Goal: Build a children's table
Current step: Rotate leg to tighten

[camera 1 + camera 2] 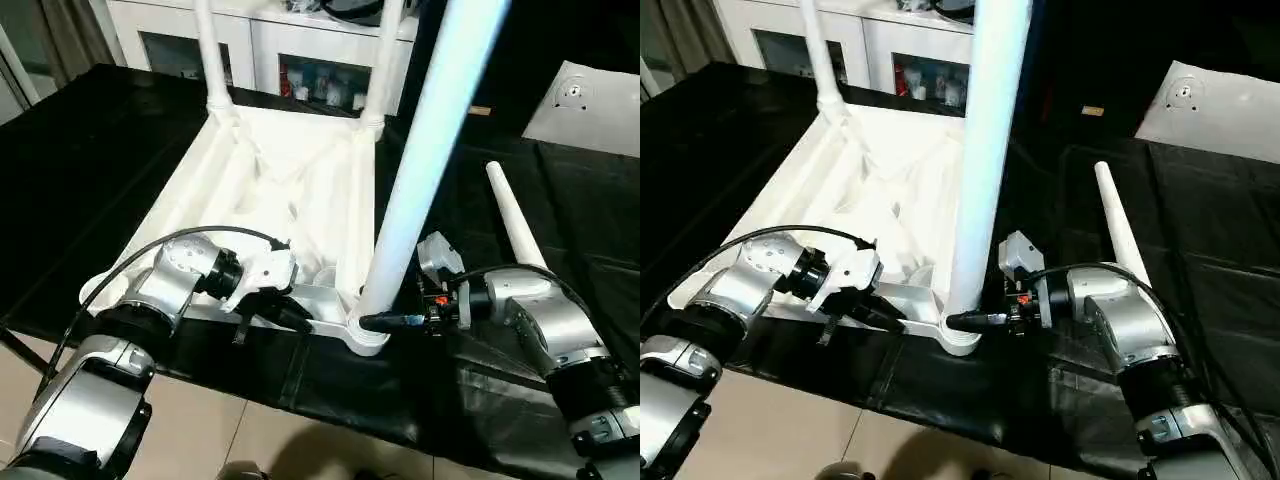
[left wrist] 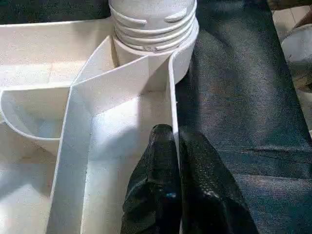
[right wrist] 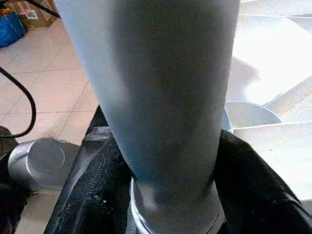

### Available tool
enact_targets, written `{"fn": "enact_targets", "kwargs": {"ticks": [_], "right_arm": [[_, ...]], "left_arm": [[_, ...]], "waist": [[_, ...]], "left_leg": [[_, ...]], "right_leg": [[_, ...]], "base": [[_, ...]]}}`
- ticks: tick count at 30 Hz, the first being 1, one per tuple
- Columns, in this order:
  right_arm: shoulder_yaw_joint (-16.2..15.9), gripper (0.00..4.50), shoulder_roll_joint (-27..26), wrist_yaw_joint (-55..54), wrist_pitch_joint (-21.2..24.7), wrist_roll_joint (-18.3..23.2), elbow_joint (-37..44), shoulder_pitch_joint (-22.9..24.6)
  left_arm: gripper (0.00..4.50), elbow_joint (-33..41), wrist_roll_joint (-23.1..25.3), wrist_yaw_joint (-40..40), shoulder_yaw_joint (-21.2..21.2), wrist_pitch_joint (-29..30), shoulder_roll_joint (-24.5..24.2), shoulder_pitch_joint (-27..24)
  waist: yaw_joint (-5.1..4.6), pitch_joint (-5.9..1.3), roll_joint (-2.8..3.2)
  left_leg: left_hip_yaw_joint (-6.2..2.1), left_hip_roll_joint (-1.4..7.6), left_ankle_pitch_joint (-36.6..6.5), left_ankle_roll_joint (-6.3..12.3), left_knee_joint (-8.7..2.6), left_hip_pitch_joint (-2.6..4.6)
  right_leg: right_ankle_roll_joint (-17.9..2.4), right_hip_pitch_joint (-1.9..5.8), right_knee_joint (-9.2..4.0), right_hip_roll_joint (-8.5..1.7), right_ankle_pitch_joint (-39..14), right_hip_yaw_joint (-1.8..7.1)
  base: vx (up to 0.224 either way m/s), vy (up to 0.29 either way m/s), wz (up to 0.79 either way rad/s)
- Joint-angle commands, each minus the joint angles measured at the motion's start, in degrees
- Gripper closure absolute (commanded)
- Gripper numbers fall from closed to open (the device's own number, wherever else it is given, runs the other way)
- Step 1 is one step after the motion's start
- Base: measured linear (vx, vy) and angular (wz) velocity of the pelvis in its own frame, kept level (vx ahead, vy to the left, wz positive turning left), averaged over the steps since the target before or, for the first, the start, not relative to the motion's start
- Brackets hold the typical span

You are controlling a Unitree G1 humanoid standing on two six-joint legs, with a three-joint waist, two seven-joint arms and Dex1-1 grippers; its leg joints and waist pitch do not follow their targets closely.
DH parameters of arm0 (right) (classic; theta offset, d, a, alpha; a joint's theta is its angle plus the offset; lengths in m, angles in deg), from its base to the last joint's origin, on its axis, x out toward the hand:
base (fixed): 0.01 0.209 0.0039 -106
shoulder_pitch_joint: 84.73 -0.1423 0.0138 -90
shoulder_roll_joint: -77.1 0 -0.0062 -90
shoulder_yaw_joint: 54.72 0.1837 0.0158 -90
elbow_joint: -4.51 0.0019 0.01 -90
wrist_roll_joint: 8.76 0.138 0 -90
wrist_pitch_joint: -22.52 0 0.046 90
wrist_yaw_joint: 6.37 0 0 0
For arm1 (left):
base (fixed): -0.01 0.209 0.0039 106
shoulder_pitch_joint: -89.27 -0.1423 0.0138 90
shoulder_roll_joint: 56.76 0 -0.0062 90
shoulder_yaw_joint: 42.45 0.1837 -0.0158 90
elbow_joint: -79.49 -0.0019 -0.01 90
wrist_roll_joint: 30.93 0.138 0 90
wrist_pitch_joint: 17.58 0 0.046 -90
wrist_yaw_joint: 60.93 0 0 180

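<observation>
I'm looking at what seems a lab or test room: black cloth [image 1: 560, 210] over the bench, tiled floor [image 1: 250, 440], white glass-doored cabinet [image 1: 300, 50] beyond both grippers.

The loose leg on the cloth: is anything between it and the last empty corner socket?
Yes. The upright leg that the right pincer grips stands between the loose leg and the empty socket at the near left corner.

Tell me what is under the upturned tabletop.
Under the tabletop a black cloth covers the surface and hangs over its near edge. The cloth hides the surface itself. The spare leg lies on the same cloth, to the right.
</observation>
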Motion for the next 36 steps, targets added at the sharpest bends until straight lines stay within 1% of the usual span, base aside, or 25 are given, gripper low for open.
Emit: {"fn": "enact_targets", "kwargs": {"ticks": [1, 3, 5, 8, 9, 10, 11, 12, 14, 15, 16, 18, 19, 20, 21, 22, 24, 25, 26, 27, 30, 32, 34, 35, 36], "right_arm": [[-0.6, 2.44, 0.3, 1.2, 1.3, 1.5, 1.1, 1.0], [-0.1, 2.47, -0.4, -1.1, 2.1, 1.4, 2.1, 2.0], [1.2, 2.48, -2.9, -9.2, 4.9, 0.2, 3.6, 3.4], [2.7, 2.48, -8.7, -21.0, 5.2, -2.0, 4.6, 5.4], [2.7, 2.48, -9.7, -23.1, 5.5, -2.6, 4.8, 5.6], [2.8, 2.48, -10.8, -25.0, 5.4, -3.0, 5.0, 5.9], [3.0, 2.49, -12.4, -26.9, 6.2, -2.8, 5.1, 6.1], [3.2, 2.50, -13.9, -29.4, 6.7, -3.2, 4.8, 6.2], [3.2, 2.50, -19.6, -37.9, 7.4, -4.8, 3.7, 6.4], [3.2, 2.50, -19.6, -37.9, 7.4, -4.8, 3.7, 6.4], [3.4, 2.50, -23.3, -44.6, 7.1, -6.7, 1.6, 5.7], [4.1, 2.51, -25.5, -49.4, 7.0, -7.7, -0.1, 4.8], [5.0, 2.51, -27.1, -53.4, 7.0, -8.5, -1.8, 3.9], [6.9, 2.51, -29.8, -60.2, 6.6, -9.5, -4.8, 1.9], [8.5, 2.51, -31.6, -65.2, 6.2, -10.3, -7.0, 0.2], [8.6, 2.51, -31.6, -65.4, 6.1, -10.3, -7.1, 0.1], [9.9, 2.51, -33.0, -69.3, 5.5, -11.1, -8.4, -1.3], [10.3, 2.51, -33.4, -69.6, 5.2, -11.0, -8.5, -1.5], [10.4, 2.51, -33.5, -69.9, 4.7, -11.1, -8.6, -1.7], [11.0, 2.51, -33.9, -70.6, 3.4, -11.2, -8.7, -1.9], [12.3, 1.79, -34.1, -71.3, 2.4, -10.7, -8.5, -2.0], [14.1, 1.59, -33.8, -72.2, 1.3, -10.1, -8.4, -2.0], [13.8, 1.37, -32.7, -72.4, 0.6, -10.6, -7.2, -1.2], [13.6, 1.37, -32.2, -72.6, 0.3, -11.0, -6.6, -0.8], [13.4, 1.25, -31.4, -72.5, -0.3, -11.3, -5.5, -0.2]], "left_arm": [[4.50, 0.1, 1.0, 1.5, 1.5, -0.5, 0.6, 0.8], [4.50, 0.5, 0.8, -1.0, 0.6, 0.7, 0.9, 0.7], [4.50, 1.4, 1.3, -8.4, -1.2, 4.8, 1.8, 0.7], [4.50, 4.9, -0.2, -16.8, -4.3, 12.9, 4.9, -0.3], [4.50, 5.6, -0.4, -18.2, -4.8, 14.2, 5.5, -0.5], [4.50, 6.2, -0.6, -19.9, -5.2, 15.2, 6.2, -0.7], [4.50, 6.9, -0.7, -22.1, -5.8, 16.6, 7.2, -0.9], [4.50, 7.6, -0.9, -23.7, -6.3, 18.1, 8.2, -1.1], [4.50, 9.8, -1.0, -31.4, -7.9, 22.7, 12.3, -1.5], [4.50, 9.8, -1.0, -31.4, -7.9, 22.7, 12.3, -1.5], [4.50, 10.6, -0.2, -36.9, -8.5, 25.0, 14.9, -1.3], [4.50, 11.2, 0.2, -40.2, -8.9, 26.3, 16.5, -1.2], [4.50, 11.5, 0.3, -42.6, -9.4, 27.3, 17.8, -1.0], [4.50, 11.9, 0.6, -47.5, -10.1, 28.5, 20.5, -0.6], [4.50, 11.9, 1.2, -51.2, -10.3, 28.8, 22.5, -0.2], [4.50, 11.9, 1.2, -51.3, -10.3, 28.8, 22.6, -0.2], [4.50, 12.2, 2.2, -54.1, -10.0, 28.9, 24.0, -0.2], [4.50, 12.3, 2.3, -54.3, -9.9, 28.9, 24.2, -0.2], [4.50, 12.2, 2.4, -54.6, -9.8, 28.8, 24.4, -0.2], [4.50, 12.1, 2.9, -54.9, -9.4, 28.4, 24.5, -0.2], [4.50, 11.8, 3.4, -54.4, -9.0, 27.7, 24.2, -0.3], [4.50, 11.1, 3.8, -53.9, -8.9, 26.5, 22.9, -0.4], [4.50, 10.6, 3.8, -52.9, -8.9, 25.2, 21.8, -0.4], [4.50, 10.4, 3.8, -52.3, -8.9, 24.8, 21.4, -0.4], [4.50, 10.3, 3.7, -51.2, -8.8, 23.8, 20.8, -0.4]], "waist": [[-0.36, -4.51, -0.38], [-0.39, -4.46, -0.32], [-0.38, -4.31, -0.09], [-1.17, -3.92, -0.18], [-1.40, -3.75, -0.03], [-2.19, -3.67, -0.06], [-3.05, -3.69, 0.32], [-3.05, -3.69, 0.32], [-5.20, -3.65, 1.41], [-5.60, -3.64, 1.67], [-6.16, -3.55, 1.79], [-7.09, -2.90, 1.40], [-7.68, -2.88, 1.40], [-8.16, -3.15, 1.61], [-8.33, -3.37, 1.74], [-8.68, -3.39, 1.92], [-8.98, -3.29, 1.68], [-8.85, -3.48, 1.52], [-8.68, -3.65, 1.49], [-8.42, -3.80, 1.57], [-8.05, -4.25, 1.72], [-7.79, -4.72, 1.89], [-7.70, -5.31, 1.44], [-7.53, -5.48, 1.21], [-7.53, -5.48, 1.21]], "left_leg": [[0.01, 2.36, -2.6, 3.72, -3.74, -0.69], [0.01, 2.38, -3.0, 3.46, -3.79, -0.54], [-0.11, 2.49, -3.7, 2.68, -3.92, -0.34], [-0.03, 1.83, -6.8, 0.95, -3.97, -0.02], [-0.05, 1.55, -7.7, 0.65, -3.82, 0.19], [-0.14, 1.47, -8.8, 0.58, -3.74, 0.07], [-0.29, 1.78, -10.5, 0.90, -3.70, 0.49], [-0.29, 1.78, -10.5, 0.90, -3.70, 0.49], [-1.45, 4.00, -15.4, 1.15, -4.50, 0.34], [-1.77, 4.70, -17.4, 1.16, -4.90, 0.25], [-2.18, 5.49, -21.0, 1.13, -5.52, 0.32], [-1.76, 4.28, -24.6, 0.34, -4.99, 1.46], [-1.44, 3.10, -23.4, 0.20, -3.91, 2.09], [-1.54, 3.19, -21.7, 0.39, -3.75, 1.54], [-1.76, 3.54, -21.3, 0.65, -3.94, 1.19], [-2.10, 4.36, -22.3, 1.44, -4.61, 0.75], [-1.59, 3.31, -22.1, 1.73, -4.27, 1.34], [-1.20, 2.16, -19.0, 1.94, -3.81, 1.16], [-1.01, 1.85, -17.2, 2.19, -3.75, 1.01], [-0.92, 1.87, -14.5, 2.67, -3.98, 0.69], [-1.08, 2.61, -10.6, 3.47, -4.43, 0.10], [-1.15, 2.75, -7.0, 3.91, -4.41, -0.22], [-1.06, 2.40, -3.3, 4.65, -4.03, -0.97], [-0.80, 2.13, -0.7, 5.81, -3.66, -1.05], [-0.80, 2.13, -0.7, 5.81, -3.66, -1.05]], "right_leg": [[0.1, 4.46, -4.44, -4.37, -22.5, 4.03], [0.3, 4.37, -4.64, -4.35, -23.0, 3.98], [0.5, 4.24, -4.89, -4.37, -23.6, 3.90], [2.9, 4.16, -6.26, -4.38, -30.0, 3.23], [3.9, 3.96, -6.91, -4.29, -32.5, 2.61], [5.2, 4.20, -7.47, -4.11, -34.1, 1.95], [5.7, 4.22, -8.31, -4.15, -34.9, 1.19], [5.7, 4.22, -8.31, -4.15, -34.9, 1.19], [4.1, 5.35, -8.36, -4.61, -31.0, -0.06], [3.8, 5.75, -8.12, -4.62, -29.7, -0.14], [3.3, 5.88, -7.25, -4.77, -27.6, 0.55], [3.2, 4.97, -8.41, -4.93, -32.0, 0.18], [4.2, 4.82, -9.74, -5.28, -35.6, -0.92], [4.9, 5.45, -9.89, -5.30, -35.5, -1.41], [5.1, 5.86, -9.49, -5.35, -34.2, -1.35], [4.8, 5.95, -8.65, -5.11, -31.6, -0.44], [4.2, 5.04, -8.96, -5.23, -32.1, 0.08], [4.0, 5.07, -9.36, -5.54, -33.0, -0.14], [4.0, 5.12, -9.37, -5.51, -32.7, -0.07], [3.5, 5.22, -9.07, -5.42, -31.1, 0.22], [1.0, 5.47, -7.80, -5.25, -24.6, 1.01], [-1.7, 5.51, -6.48, -5.19, -19.9, 1.74], [-3.1, 5.70, -5.03, -4.99, -15.5, 2.51], [-4.3, 5.31, -4.42, -4.89, -12.7, 2.99], [-4.3, 5.31, -4.42, -4.89, -12.7, 2.99]], "base": [[0.000, 0.000, 0.00], [0.000, 0.000, 0.00], [0.000, 0.000, 0.00], [0.000, 0.000, 0.00], [0.000, 0.000, 0.00], [-0.052, 0.014, -0.03], [0.000, 0.000, 0.00], [0.000, 0.000, 0.00], [0.000, 0.000, 0.00], [0.000, 0.000, 0.00], [0.000, 0.000, 0.00], [0.000, 0.000, 0.00], [0.000, 0.000, 0.00], [0.000, 0.000, 0.00], [0.000, 0.000, 0.00], [0.000, 0.000, 0.00], [0.000, 0.000, 0.00], [0.000, 0.000, 0.00], [0.000, 0.000, 0.00], [0.000, 0.000, 0.00], [0.000, 0.000, 0.00], [0.000, 0.000, 0.00], [0.000, 0.000, 0.00], [0.000, 0.000, 0.00], [0.000, 0.000, 0.00]]}}
